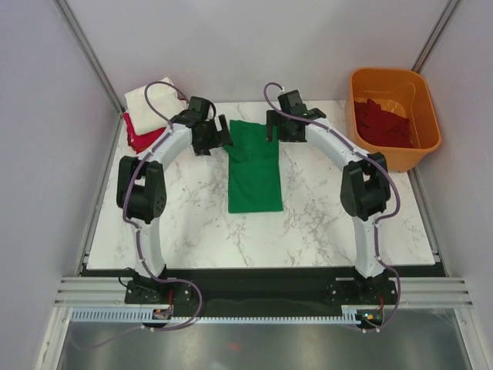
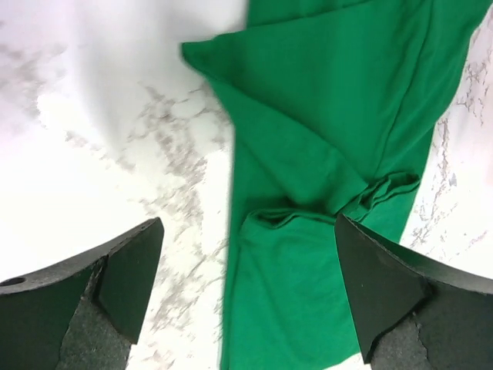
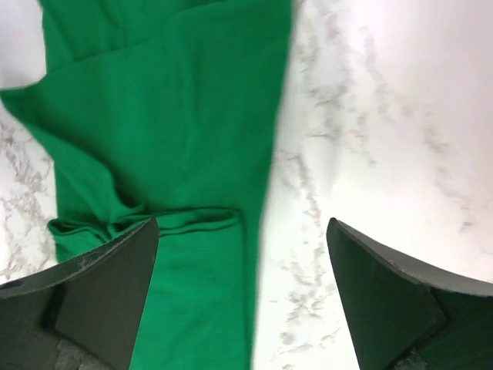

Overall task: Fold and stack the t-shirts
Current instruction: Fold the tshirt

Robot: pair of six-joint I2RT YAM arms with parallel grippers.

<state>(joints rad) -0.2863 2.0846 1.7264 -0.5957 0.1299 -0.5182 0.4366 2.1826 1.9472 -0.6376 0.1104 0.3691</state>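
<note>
A bright green t-shirt (image 1: pixel 254 166) lies folded into a long strip on the marble table, its far end between the two grippers. My left gripper (image 1: pixel 219 137) is open at the strip's far left corner; in the left wrist view (image 2: pixel 245 297) the green cloth (image 2: pixel 323 154) lies under and between its fingers. My right gripper (image 1: pixel 271 127) is open at the far right corner; in the right wrist view (image 3: pixel 243 297) the green cloth (image 3: pixel 169 131) lies under its left finger. A cream-white shirt (image 1: pixel 152 95) and a red shirt (image 1: pixel 141 131) are stacked at the far left.
A rigid orange tub (image 1: pixel 394 116) stands at the far right and holds dark maroon and red cloth (image 1: pixel 381 119). White walls close in the table on three sides. The marble table (image 1: pixel 192 231) ends at a black strip by the arm bases.
</note>
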